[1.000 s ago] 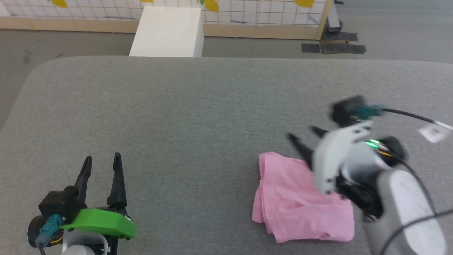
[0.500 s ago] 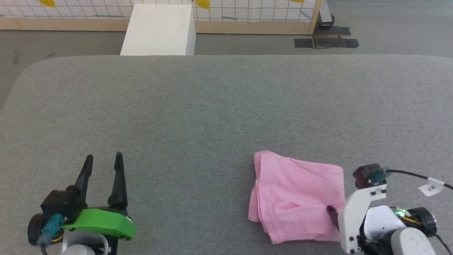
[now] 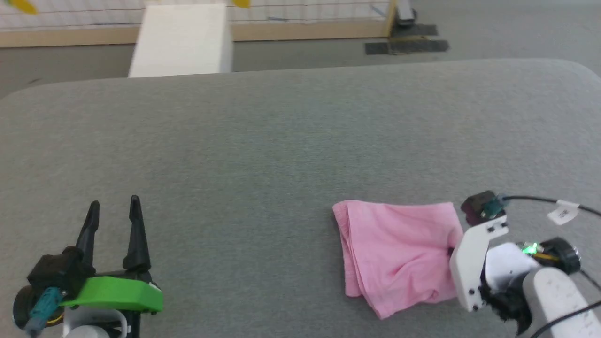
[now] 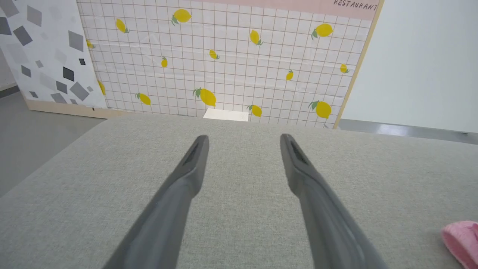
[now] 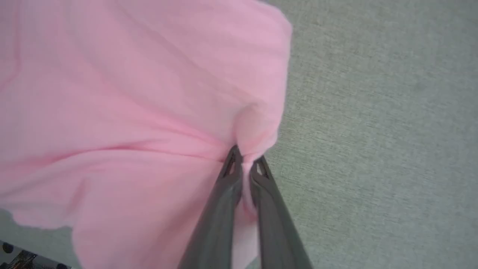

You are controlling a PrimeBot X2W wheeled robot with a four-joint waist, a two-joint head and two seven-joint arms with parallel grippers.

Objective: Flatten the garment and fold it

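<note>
**A:** What sits nearest, along the bottom of the head view?

**B:** At the lower left is the left gripper (image 3: 114, 202). Its two dark fingers are spread wide and point up the frame, with nothing between them. A green cover (image 3: 112, 293) sits at its base. At the lower right is the right gripper (image 5: 246, 155), behind a white bracket (image 3: 474, 263) with a small green light (image 3: 530, 248) beside it.

**A:** How do the right one's fingers stand?

**B:** They are pressed together on a fold at the edge of the pink shorts (image 5: 130, 112). In the right wrist view the cloth bunches into a ridge at the fingertips, and a strip of pink shows between the two fingers.

**A:** Where do the shorts lie?

**B:** In the lower right of the head view, on the grey cloth-covered table (image 3: 281, 155), just left of the white bracket. They are doubled over into a rough rectangle with layered edges down its left side. Creases run towards the pinched spot on its right edge. They lie well apart from the left gripper. In the left wrist view one pink corner shows at the lower right.

**A:** And farther off?

**B:** The grey table runs up the frame to a rounded far edge. Past it, in the upper left, a white box (image 3: 181, 42) stands on the grey floor (image 3: 516, 33). Dark tape patches (image 3: 406, 46) lie on the floor right of centre at the top. Across the top of the left wrist view stands a wall panel (image 4: 224, 56) of white squares dotted with yellow lemons.
</note>
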